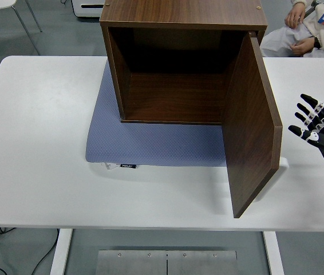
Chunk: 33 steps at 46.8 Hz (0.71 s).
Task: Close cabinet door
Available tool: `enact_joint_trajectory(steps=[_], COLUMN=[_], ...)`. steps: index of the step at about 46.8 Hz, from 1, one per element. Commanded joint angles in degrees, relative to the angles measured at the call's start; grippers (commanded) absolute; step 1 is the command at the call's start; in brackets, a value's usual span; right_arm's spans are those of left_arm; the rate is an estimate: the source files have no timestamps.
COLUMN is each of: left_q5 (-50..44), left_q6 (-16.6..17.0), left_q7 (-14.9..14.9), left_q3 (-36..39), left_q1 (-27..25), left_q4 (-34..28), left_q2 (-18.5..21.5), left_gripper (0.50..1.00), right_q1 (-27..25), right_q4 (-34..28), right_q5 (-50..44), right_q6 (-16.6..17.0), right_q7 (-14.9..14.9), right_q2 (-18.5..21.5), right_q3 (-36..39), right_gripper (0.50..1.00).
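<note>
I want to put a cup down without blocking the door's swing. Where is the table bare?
The table's whole left side, from its edge to the blue mat, is bare, and so is the near strip in front of the mat. The right is crowded: the open cabinet door juts forward there, with the right robot hand beside it.

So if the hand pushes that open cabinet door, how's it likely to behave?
The door looks like a stiff wooden panel hinged at the cabinet's right side, so it should swing rather than bend. The cabinet sits on a blue mat, which probably limits sliding. The right hand is open beside it.
</note>
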Motion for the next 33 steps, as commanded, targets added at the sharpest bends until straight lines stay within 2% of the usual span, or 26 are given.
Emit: enact_joint_trajectory(steps=[1, 33], left_q5=[0.00, -0.18], left_q6=[0.00, 0.08], left_q7=[0.00, 0.00], left_q3=[0.00, 0.00], left_q1=[-0.01, 0.34], left_q4=[0.00, 0.00], left_q2=[0.00, 0.00], left_gripper=[1.000, 1.000], right_q1=[0.00, 0.18], right_q4=[0.00, -0.09], right_q5=[-0.02, -0.02], right_q6=[0.07, -0.02], right_q7=[0.00, 0.00], right_q2=[0.00, 0.00], right_q3=[0.00, 0.00], right_gripper=[1.000, 1.000])
